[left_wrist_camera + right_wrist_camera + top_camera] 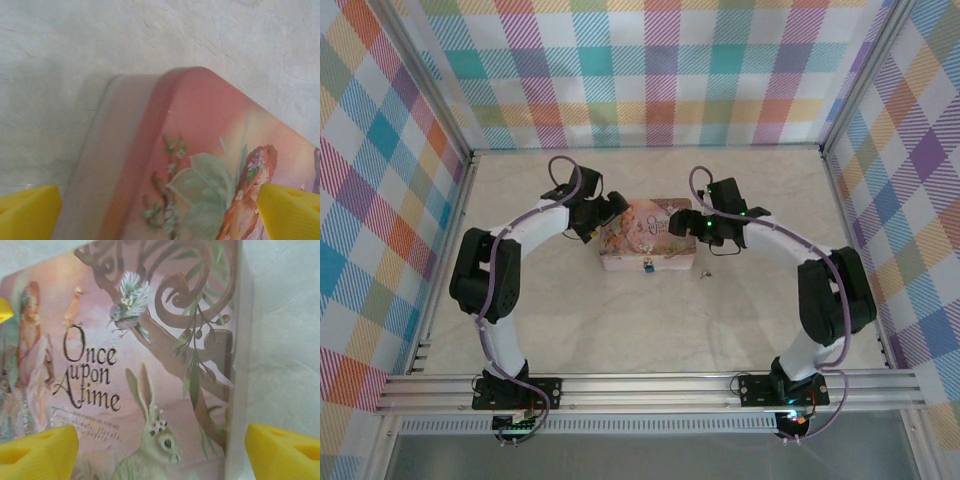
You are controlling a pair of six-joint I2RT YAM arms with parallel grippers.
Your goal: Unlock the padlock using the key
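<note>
The tiny bluish padlock [648, 266] hangs at the middle of the front wall of the pink picture tin [632, 248]. The small pale key [703, 273] lies on the table just right of the tin's front corner. My left gripper [610, 212] hovers over the tin's left end, and in the left wrist view it [160, 215] is open above the tin's rounded corner [190, 130]. My right gripper [705, 228] is over the tin's right end. In the right wrist view it [160, 452] is open, one yellow fingertip [37, 452] over the lid [130, 355], the other past the tin's edge.
The tin stands mid-table on a pale marbled surface [620, 320]. Aluminium frame rails [650, 388] run along the near edge and sides, with plaid walls behind. Bare table lies in front of the tin and behind it.
</note>
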